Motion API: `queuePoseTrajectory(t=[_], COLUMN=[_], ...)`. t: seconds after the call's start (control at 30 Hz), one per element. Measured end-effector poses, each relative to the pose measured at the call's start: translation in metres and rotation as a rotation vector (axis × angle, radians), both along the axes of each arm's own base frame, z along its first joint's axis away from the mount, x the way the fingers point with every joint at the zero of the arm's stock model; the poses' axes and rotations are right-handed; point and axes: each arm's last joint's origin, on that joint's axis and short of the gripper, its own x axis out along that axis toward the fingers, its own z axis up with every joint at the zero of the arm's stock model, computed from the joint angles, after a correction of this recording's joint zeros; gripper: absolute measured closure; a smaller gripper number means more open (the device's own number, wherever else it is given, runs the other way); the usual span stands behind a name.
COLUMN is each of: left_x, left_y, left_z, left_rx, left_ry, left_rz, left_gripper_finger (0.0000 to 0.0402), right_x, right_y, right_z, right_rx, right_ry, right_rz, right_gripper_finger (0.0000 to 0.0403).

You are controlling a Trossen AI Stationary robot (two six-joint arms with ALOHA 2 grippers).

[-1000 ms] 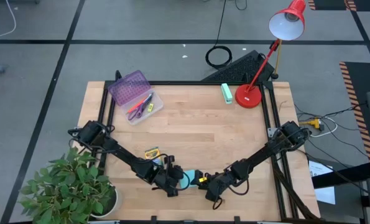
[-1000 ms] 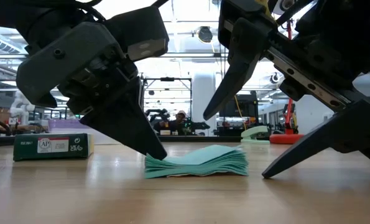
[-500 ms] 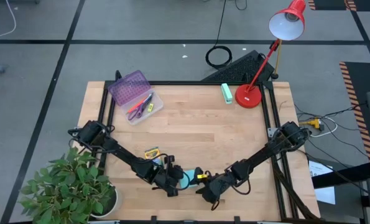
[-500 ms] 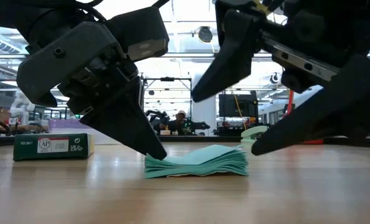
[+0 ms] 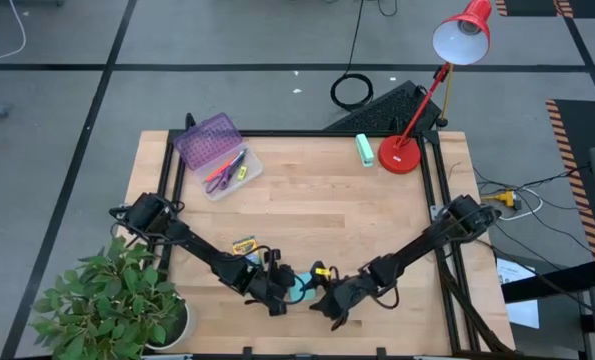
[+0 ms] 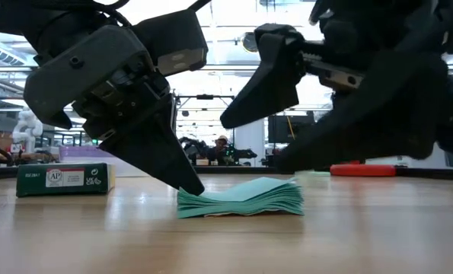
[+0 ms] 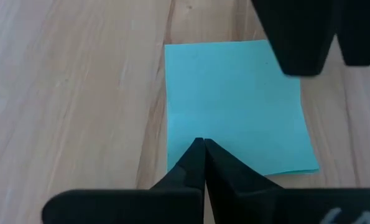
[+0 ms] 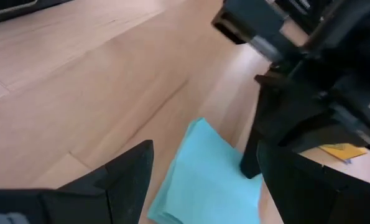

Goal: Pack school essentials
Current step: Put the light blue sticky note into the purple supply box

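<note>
Wood table (image 5: 327, 210) carried: sticky-note pad (image 6: 241, 199), crayon box (image 6: 65, 180), open case (image 5: 217, 157), mint block (image 5: 364, 149), lamp (image 5: 401, 154).

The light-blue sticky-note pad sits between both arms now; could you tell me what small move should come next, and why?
Probably lower the open right end effector around the light-blue sticky-note pad and close on it. The left end effector, shut, presses its tips on the pad's near edge, pinning it flat to the table, while the right one hangs spread just above the pad, not gripping.

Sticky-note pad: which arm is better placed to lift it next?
Probably the right. The right gripper hangs open over the sticky-note pad, while the left gripper is shut, its tips pressing on the pad's edge.
</note>
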Motion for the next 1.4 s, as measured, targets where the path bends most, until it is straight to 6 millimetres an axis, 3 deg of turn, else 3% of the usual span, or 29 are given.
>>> queuePoseTrajectory(t=[0.17, 0.6, 1.03, 1.4], left_x=[0.001, 0.002, 0.002, 0.002], left_y=[0.003, 0.005, 0.005, 0.005], left_z=[0.000, 0.000, 0.000, 0.000], left_rx=[-0.007, 0.001, 0.001, 0.001], left_ry=[0.002, -0.004, -0.001, 0.000], left_rz=[0.012, 0.033, 0.036, 0.036], left_gripper_finger=[0.0397, 0.0396, 0.0394, 0.0392], right_x=[0.001, -0.001, -0.012, -0.017], right_y=[0.000, -0.005, 0.002, 0.003], right_z=[-0.016, -0.019, -0.021, -0.026], right_rx=[-0.072, -0.250, -0.417, -0.431], right_ry=[0.025, 0.051, 0.067, 0.122], right_rz=[0.008, -0.063, -0.048, -0.038], right_gripper_finger=[0.0122, 0.0122, 0.0122, 0.0122])
